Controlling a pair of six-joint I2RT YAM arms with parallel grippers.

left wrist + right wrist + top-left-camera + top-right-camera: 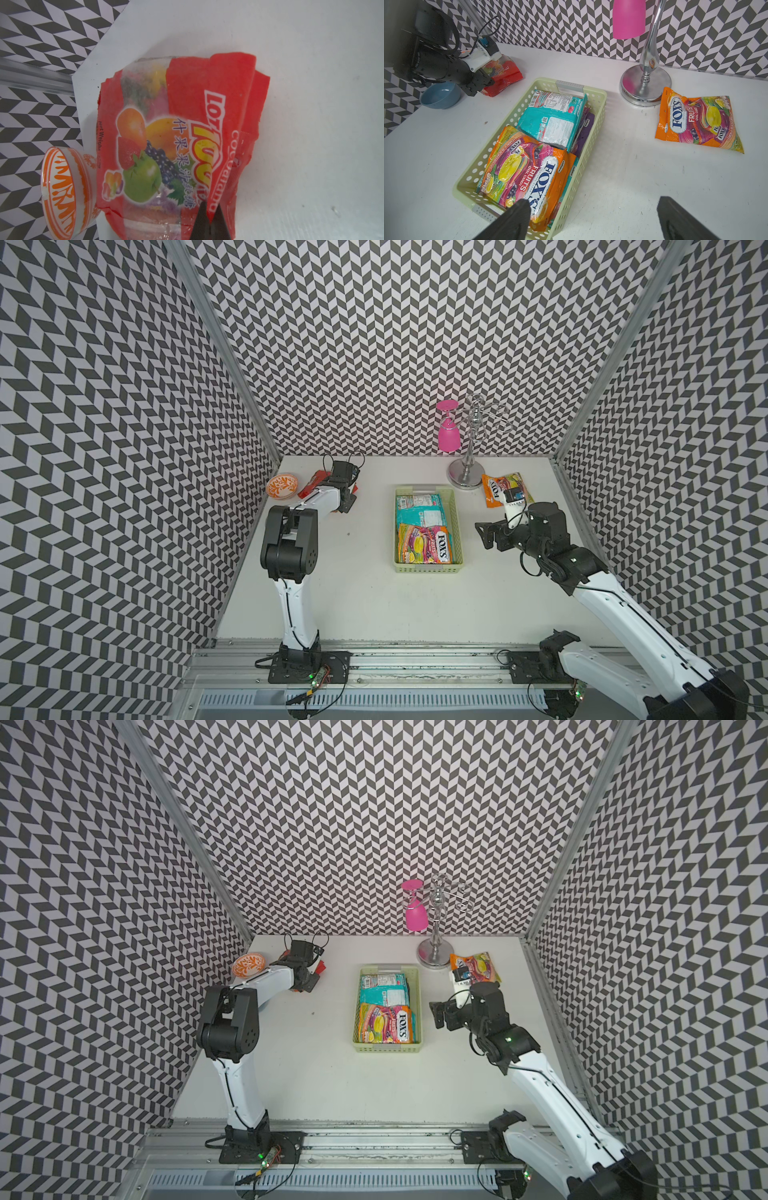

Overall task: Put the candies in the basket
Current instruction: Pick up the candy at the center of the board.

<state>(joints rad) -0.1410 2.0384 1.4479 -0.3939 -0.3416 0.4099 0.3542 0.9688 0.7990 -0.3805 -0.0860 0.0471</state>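
The pale green basket stands mid-table and holds a teal candy bag, an orange FOX'S bag and a purple one. A red candy bag lies at the back left. My left gripper is shut on that bag's edge. Another orange FOX'S bag lies flat at the back right. My right gripper hangs open and empty over bare table, right of the basket.
An orange patterned bowl sits right beside the red bag near the left wall. A blue bowl is under the left arm. A chrome stand with a hanging pink glass stands behind the basket.
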